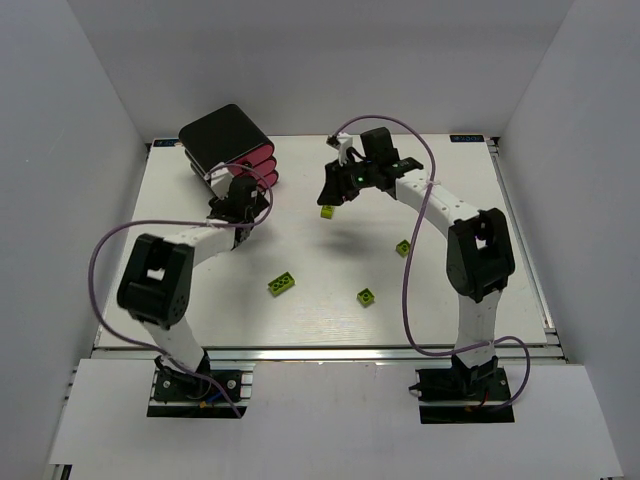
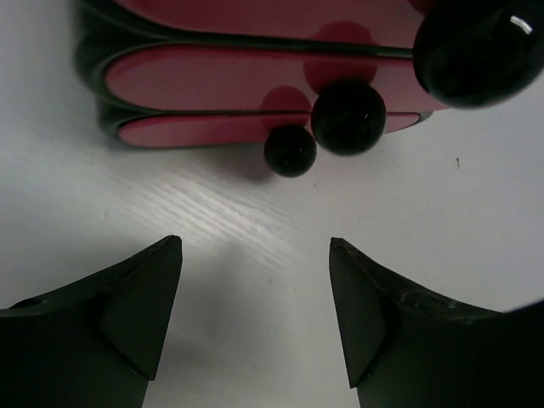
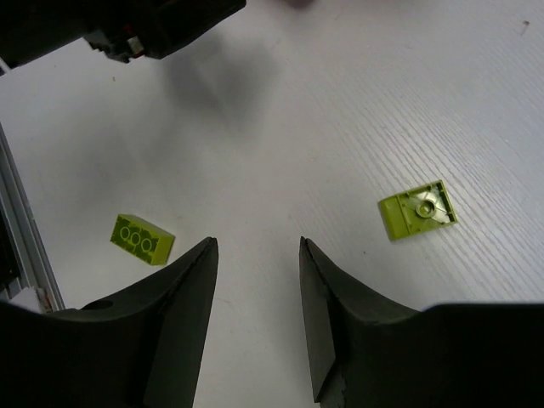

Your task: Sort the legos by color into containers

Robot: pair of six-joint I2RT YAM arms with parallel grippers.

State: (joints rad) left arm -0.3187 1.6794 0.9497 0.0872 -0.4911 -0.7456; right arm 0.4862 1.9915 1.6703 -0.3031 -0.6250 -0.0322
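Observation:
The black cabinet (image 1: pixel 222 135) stands at the back left, its three magenta drawers (image 1: pixel 262 166) facing the table's middle. In the left wrist view the drawer fronts (image 2: pixel 212 78) show three black knobs (image 2: pixel 348 117). My left gripper (image 1: pixel 243 192) (image 2: pixel 255 248) is open and empty, just in front of the knobs. My right gripper (image 1: pixel 332 193) (image 3: pixel 257 245) is open and empty above the table. One lime brick (image 3: pixel 417 209) lies upside down to its right, another (image 3: pixel 142 239) to its left. The top view shows lime bricks (image 1: pixel 327 211), (image 1: pixel 402 247), (image 1: pixel 281 284). No dark green or purple brick shows.
One more lime brick (image 1: pixel 366 296) lies near the front centre. Metal rails (image 1: pixel 540 290) edge the white table, and white walls close it in. Purple cables (image 1: pixel 110 240) loop off both arms. The left arm (image 3: pixel 127 25) shows at the top of the right wrist view.

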